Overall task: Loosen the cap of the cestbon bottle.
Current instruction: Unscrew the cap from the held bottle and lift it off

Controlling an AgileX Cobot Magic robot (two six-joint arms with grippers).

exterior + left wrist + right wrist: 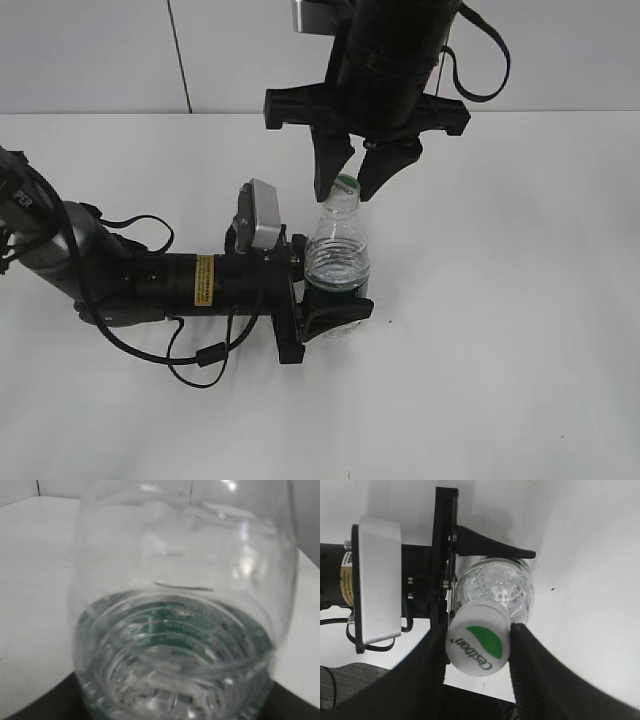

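Observation:
The cestbon bottle stands upright on the white table, clear with a dark green label low down and some water inside. My left gripper lies level with the table and is shut on the bottle's lower body. The bottle fills the left wrist view. The white cap with its green mark is on the neck. My right gripper comes down from above with a finger on each side of the cap. In the right wrist view both fingers touch the cap above the bottle.
The white table runs to a pale wall at the back. The left arm and its looped black cable lie across the left part of the table. The left wrist camera housing sits beside the bottle.

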